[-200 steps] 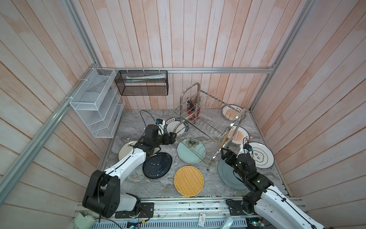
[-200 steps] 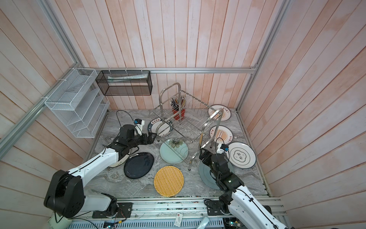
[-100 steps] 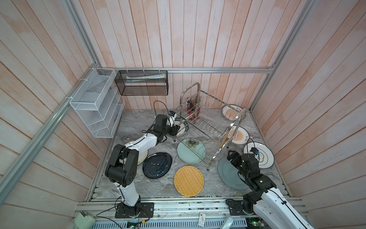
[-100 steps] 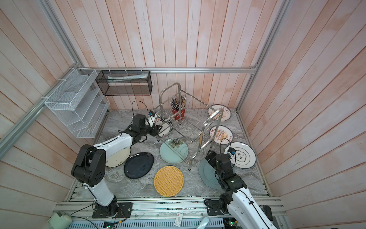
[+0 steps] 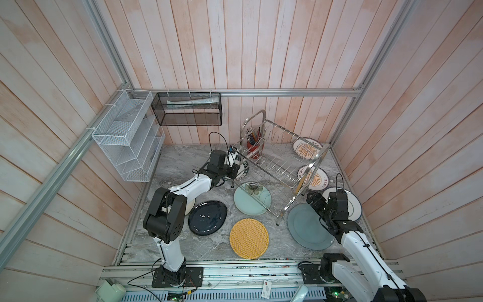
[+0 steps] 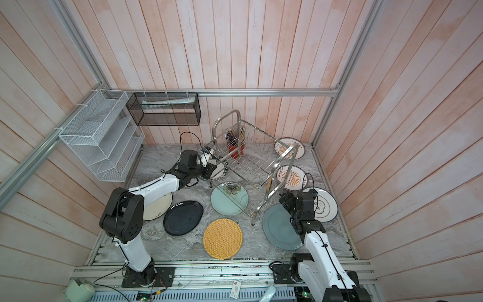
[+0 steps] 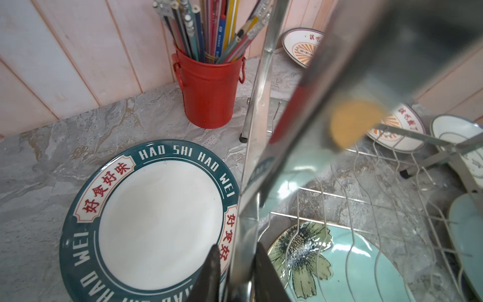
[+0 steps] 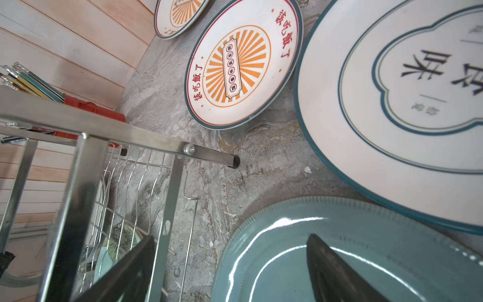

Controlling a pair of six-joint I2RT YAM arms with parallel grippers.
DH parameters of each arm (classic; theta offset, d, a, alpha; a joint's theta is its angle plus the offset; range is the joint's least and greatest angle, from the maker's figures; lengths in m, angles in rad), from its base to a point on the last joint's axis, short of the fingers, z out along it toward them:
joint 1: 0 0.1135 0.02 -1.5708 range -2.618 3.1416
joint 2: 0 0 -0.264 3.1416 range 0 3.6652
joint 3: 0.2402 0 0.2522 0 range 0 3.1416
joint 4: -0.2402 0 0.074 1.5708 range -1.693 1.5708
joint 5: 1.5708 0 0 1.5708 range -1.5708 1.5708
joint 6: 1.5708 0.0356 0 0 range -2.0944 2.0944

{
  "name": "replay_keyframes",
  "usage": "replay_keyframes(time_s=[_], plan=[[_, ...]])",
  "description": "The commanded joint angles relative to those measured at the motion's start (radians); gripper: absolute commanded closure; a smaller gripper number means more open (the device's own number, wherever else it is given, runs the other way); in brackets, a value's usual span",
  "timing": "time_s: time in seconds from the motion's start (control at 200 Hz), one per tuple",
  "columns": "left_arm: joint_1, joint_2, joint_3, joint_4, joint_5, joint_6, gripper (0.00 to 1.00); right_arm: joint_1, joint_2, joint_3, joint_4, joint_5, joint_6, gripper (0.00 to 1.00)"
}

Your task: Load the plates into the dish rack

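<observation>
left wrist only: left fingers [image 7: 212,277] pinch dish rack [image 7: 244,235] post | right fingers [image 8: 335,274] wide open | rack runs back-left to front-right

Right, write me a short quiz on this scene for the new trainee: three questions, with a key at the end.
1. True or false: a plate already stands between the prongs of the dish rack.
2. The right gripper, by the edge of the grey-blue plate, is: A) wide open, B) shut on the plate's rim, C) out of every view.
3. What does the left gripper straddle?
Key: 1 false; 2 A; 3 a steel upright of the dish rack.
</observation>
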State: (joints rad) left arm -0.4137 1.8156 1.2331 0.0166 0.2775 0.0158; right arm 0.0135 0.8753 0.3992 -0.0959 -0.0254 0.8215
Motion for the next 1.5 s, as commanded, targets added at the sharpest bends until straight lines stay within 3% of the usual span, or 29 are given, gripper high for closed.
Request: replay_keyframes(time_s=[0.0, 0.1, 0.28, 0.635, 1.05, 1.24, 1.495], plan=[[-0.019, -0.040, -0.050, 0.004, -0.007, -0.057, 0.84, -0.006, 0.051, 0.054, 0.082, -0.021, -0.051, 0.09], [-0.030, -0.077, -0.097, 0.018, -0.043, -0.087, 0.93, -0.008, 0.115, 0.089, 0.097, -0.032, -0.085, 0.09], [-0.054, -0.158, -0.193, 0.048, -0.095, -0.172, 1.00, -0.008, 0.165, 0.113, 0.126, -0.033, -0.108, 0.09], [-0.068, -0.345, -0.353, -0.008, -0.303, -0.299, 1.00, 0.058, 0.241, 0.137, 0.206, -0.094, -0.120, 0.10], [-0.066, -0.452, -0.469, -0.091, -0.509, -0.469, 1.00, 0.212, 0.498, 0.295, 0.352, -0.120, -0.128, 0.10], [-0.068, -0.510, -0.537, -0.079, -0.499, -0.532, 1.00, 0.237, 0.591, 0.374, 0.398, -0.145, -0.142, 0.10], [-0.106, -0.542, -0.526, -0.102, -0.497, -0.551, 1.00, 0.212, 0.602, 0.406, 0.367, -0.104, -0.119, 0.09]])
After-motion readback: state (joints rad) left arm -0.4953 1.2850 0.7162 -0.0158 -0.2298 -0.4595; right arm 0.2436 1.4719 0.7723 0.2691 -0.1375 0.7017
